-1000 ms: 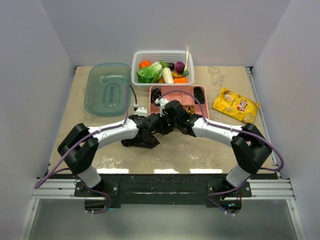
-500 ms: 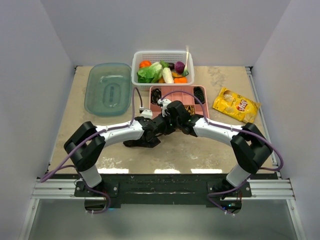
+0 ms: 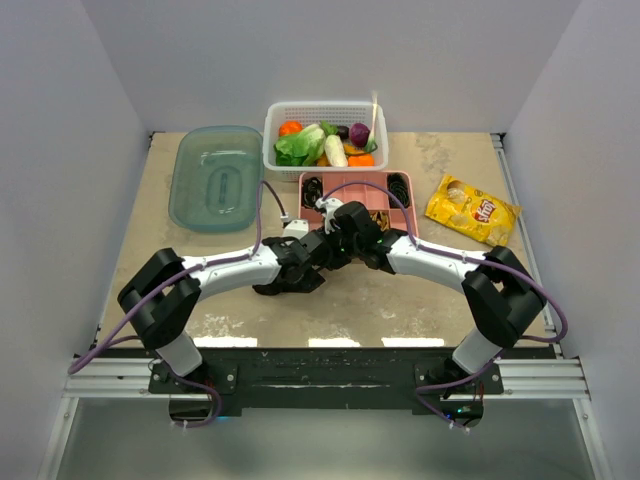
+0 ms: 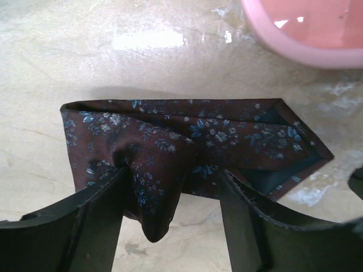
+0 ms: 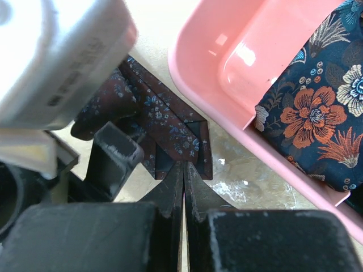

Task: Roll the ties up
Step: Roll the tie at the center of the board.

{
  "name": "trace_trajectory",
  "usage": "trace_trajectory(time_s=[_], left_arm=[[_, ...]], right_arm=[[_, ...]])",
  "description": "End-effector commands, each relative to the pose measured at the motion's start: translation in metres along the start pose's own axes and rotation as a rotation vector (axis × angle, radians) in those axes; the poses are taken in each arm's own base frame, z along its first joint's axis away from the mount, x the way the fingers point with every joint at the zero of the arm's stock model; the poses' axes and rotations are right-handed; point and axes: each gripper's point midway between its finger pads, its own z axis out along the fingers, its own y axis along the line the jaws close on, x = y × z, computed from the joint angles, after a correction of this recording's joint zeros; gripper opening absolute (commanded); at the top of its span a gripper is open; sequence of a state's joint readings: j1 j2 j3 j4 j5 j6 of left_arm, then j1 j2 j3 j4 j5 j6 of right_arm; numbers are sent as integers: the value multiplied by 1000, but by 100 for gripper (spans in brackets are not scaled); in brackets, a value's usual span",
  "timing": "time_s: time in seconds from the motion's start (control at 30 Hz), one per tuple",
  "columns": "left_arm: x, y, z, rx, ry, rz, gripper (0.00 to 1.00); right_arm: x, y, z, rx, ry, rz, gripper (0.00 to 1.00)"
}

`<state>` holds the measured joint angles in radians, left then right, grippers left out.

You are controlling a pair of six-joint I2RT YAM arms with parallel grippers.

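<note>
A dark maroon tie (image 4: 227, 133) with small blue flowers lies folded on the table just in front of the pink tray (image 4: 300, 39). My left gripper (image 4: 174, 177) is open and straddles it, with a loose fold bulging beside the left finger (image 4: 108, 198). In the right wrist view my right gripper (image 5: 184, 165) is shut, its tips at the edge of the tie's (image 5: 164, 116) pointed end. In the top view both grippers meet over the tie (image 3: 268, 289), the left (image 3: 300, 265) beside the right (image 3: 335, 245).
The pink tray (image 3: 357, 190) holds black coiled ties (image 3: 313, 186) and a navy floral tie (image 5: 317, 113). Behind it stands a white basket (image 3: 325, 110) of vegetables. A teal lid (image 3: 215, 175) lies back left, a yellow chip bag (image 3: 472, 210) at the right.
My left arm has shifted a little to the right and forward, bringing its gripper closer to the right one over the tie. The right arm has barely moved.
</note>
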<state>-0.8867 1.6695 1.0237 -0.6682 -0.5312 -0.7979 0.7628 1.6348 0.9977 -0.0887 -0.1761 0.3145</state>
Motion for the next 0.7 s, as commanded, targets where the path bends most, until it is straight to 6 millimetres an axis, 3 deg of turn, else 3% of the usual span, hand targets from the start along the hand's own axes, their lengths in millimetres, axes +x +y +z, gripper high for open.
trace_trajectory(time_s=[0.0,0.3,0.53,0.67], left_arm=[[-3,-31,-14,187,1,-87,73],[-33,-20,-43,251,-67,-164,83],[-60,6,-55,326,-104,-246,87],[-69,16,-61,413,-115,-270,90]], right_arm=[[-19,15,-14,-53,-70,-13,0],[-30,30,-20,-123,-98,-35,0],[-43,49,-22,-162,-116,-83,0],[-43,64,-13,-177,-90,-124,0]])
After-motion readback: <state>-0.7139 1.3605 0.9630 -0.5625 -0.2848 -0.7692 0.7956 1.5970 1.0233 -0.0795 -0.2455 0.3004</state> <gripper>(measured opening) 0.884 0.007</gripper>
